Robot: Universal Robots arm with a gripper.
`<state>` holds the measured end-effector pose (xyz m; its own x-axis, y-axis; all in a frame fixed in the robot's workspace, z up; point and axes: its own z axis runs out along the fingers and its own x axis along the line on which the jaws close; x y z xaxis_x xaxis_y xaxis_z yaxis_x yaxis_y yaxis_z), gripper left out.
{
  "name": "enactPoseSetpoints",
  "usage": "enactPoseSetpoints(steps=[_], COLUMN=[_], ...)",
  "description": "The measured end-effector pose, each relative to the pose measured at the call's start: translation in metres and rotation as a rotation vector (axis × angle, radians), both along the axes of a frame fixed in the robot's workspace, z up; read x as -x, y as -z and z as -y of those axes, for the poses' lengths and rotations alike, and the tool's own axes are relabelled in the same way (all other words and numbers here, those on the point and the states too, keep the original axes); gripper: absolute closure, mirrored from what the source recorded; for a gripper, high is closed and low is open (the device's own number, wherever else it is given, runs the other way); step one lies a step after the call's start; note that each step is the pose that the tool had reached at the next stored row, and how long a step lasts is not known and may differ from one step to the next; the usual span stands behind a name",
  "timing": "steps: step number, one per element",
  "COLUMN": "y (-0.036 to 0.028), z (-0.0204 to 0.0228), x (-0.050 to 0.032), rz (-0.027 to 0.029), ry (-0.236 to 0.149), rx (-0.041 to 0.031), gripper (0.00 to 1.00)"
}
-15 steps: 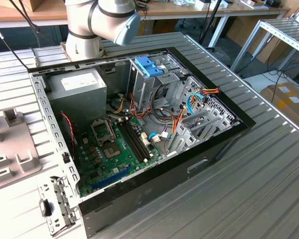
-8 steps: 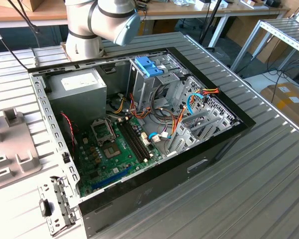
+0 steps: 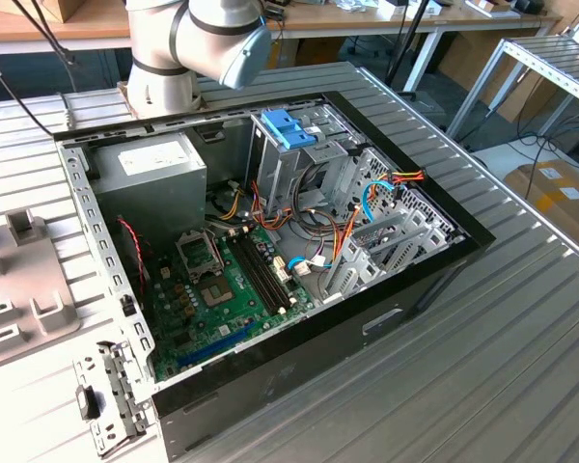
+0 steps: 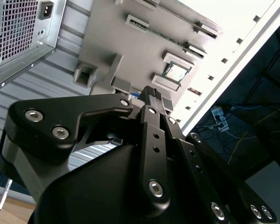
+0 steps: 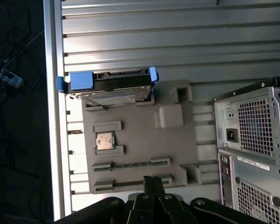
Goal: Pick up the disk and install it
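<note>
The slatted metal bench carries an open computer case and, at the exterior view's left, a grey fixture plate. In the first wrist view, the disk stands on edge at the plate's end farthest from the claw, not yet in the case. The claw hangs over the plate's opposite edge with its jaws drawn together, holding nothing. The disk is directly ahead of the fingertips and well apart from them. Its long axis runs crosswise to that line, with the blue end tab toward the bench edge. A processor chip sits in a pocket between them.
</note>
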<state>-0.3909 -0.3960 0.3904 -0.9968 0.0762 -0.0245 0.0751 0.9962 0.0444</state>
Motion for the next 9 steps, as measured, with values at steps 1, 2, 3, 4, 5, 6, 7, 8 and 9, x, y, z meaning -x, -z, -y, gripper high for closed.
enactPoseSetpoints(steps=[1,2,3,4,5,6,7,8,9], y=[0.0001,0.0003,0.0005,0.0005,0.0007,0.0009,0.0012,0.0013,0.0015], z=[-0.0008,-0.0018,-0.0026,-0.0031,-0.0044,-0.0055,-0.0068,-0.0080,-0.0088], x=[0.0003,0.0007,0.0011,0.0014,0.0018,0.0023,0.0030,0.0035,0.0041], rz=[0.0000,0.0001,0.0001,0.0000,0.0000,0.0001,0.0001,0.0000,0.0001], ry=[0.000,0.000,0.000,0.000,0.000,0.000,0.000,0.000,0.000], rx=[0.0000,0.0000,0.0000,0.0000,0.0000,0.0000,-0.0001,0.0001,0.0000], gripper=[0.89,0.89,0.89,0.89,0.89,0.89,0.89,0.89,0.89])
